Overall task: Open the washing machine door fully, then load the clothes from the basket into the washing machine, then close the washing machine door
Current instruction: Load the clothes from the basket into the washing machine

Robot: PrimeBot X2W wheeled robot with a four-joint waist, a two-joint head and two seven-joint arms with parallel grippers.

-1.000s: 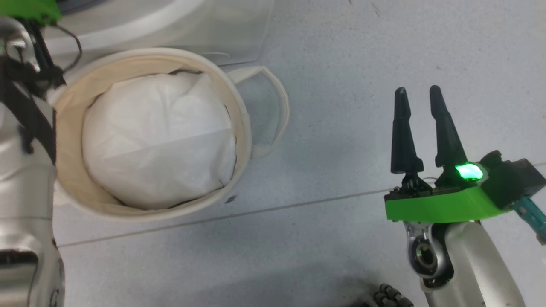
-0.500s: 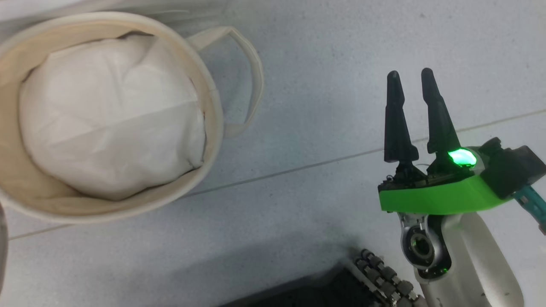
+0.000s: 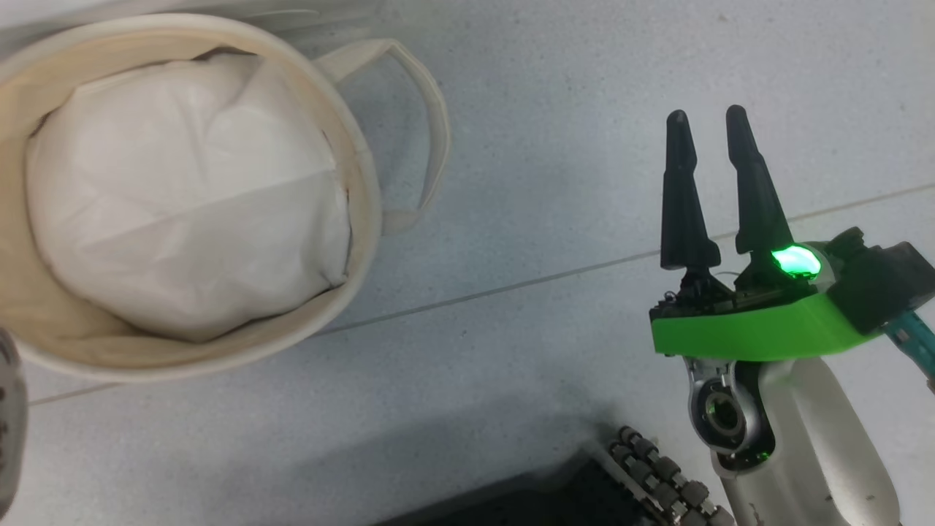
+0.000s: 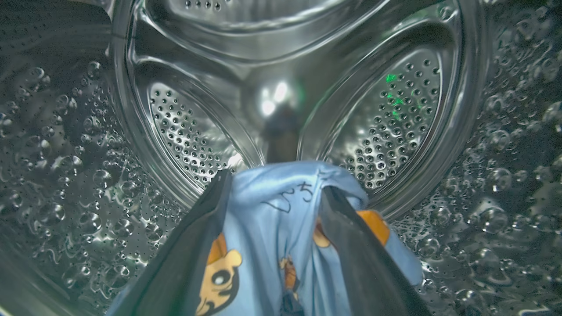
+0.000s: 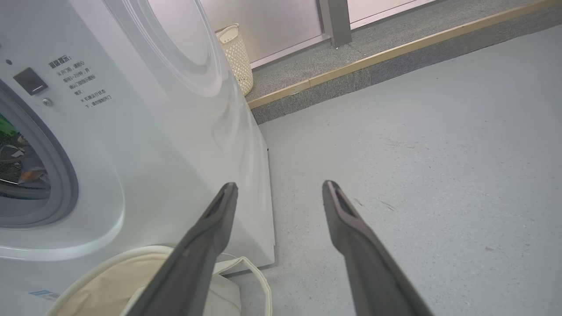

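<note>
In the left wrist view my left gripper (image 4: 276,184) is deep inside the washing machine's steel drum (image 4: 395,109). Its fingers stand open, and a light blue garment (image 4: 272,228) of the clothes, with orange cartoon prints, lies loose between them. My right gripper (image 3: 705,124) hangs open and empty above the floor, right of the basket (image 3: 361,168). The cream basket holds a plain white sheet (image 3: 182,190). The right wrist view has the right gripper (image 5: 279,186) over the floor, beside the white washing machine (image 5: 145,145) and its grey-ringed mouth (image 5: 66,184). The washing machine door is out of view.
A cream woven bin (image 5: 239,55) stands behind the machine, by a raised grey step with a wooden edge (image 5: 395,48). My dark base with its roller chain (image 3: 657,475) shows at the bottom of the head view. Grey floor (image 3: 548,219) lies between basket and right gripper.
The head camera has swung, so the basket sits further left in the picture and my left arm has mostly left it. My left jaws have opened off the blue garment. The right gripper stays open.
</note>
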